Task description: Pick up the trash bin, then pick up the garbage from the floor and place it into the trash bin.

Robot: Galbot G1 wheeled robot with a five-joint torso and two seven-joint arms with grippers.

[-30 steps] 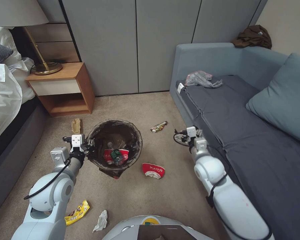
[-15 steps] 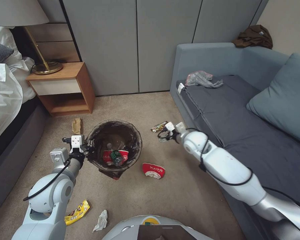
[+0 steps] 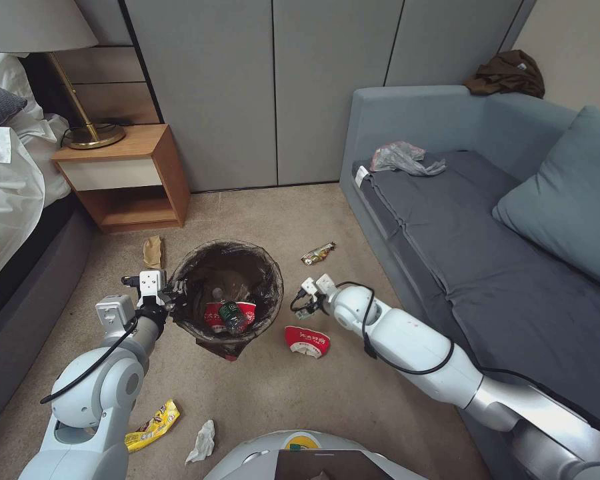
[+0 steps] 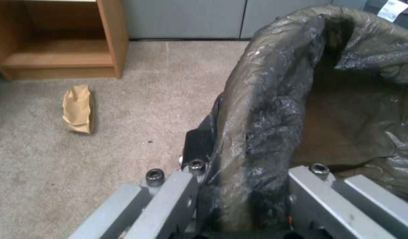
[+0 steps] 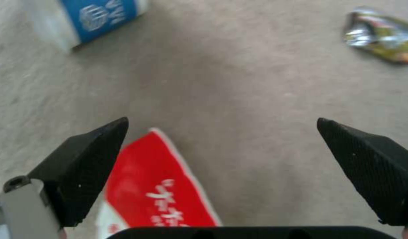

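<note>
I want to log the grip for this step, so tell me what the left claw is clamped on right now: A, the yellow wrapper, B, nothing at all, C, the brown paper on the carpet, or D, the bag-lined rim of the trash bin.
D: in the left wrist view the left claw has its fingers on either side of the bag-covered rim of the trash bin, while the brown paper lies apart on the carpet.

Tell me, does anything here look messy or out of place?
Yes. Litter lies on the carpet: a crushed red cup, a shiny wrapper, brown paper, a yellow wrapper and a white tissue.
</note>
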